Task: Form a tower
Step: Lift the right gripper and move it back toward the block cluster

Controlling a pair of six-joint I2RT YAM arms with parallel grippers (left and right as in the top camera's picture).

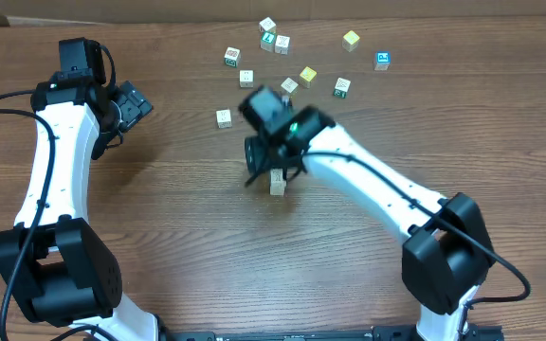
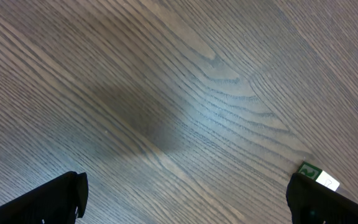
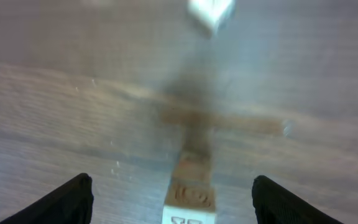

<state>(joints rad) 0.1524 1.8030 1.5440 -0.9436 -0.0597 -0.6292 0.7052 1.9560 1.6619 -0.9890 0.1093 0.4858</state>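
Brown wood-grain table (image 1: 159, 218), streaked plank pattern, soft even overhead light, faint shadows

The bench (image 1: 159, 218) is brown wood-grain, smooth, with a dull sheen where light falls. The tower (image 3: 190, 198) is pale, bare-looking wood, matt, its faces printed. The loose cubes (image 1: 282, 44) on the far side look like the same wood, some faces painted green, yellow or blue. The left arm (image 1: 53, 161) and right arm (image 1: 368, 180) wear smooth, faintly glossy white plastic shells; the left end effector (image 2: 185, 198) is matt black.
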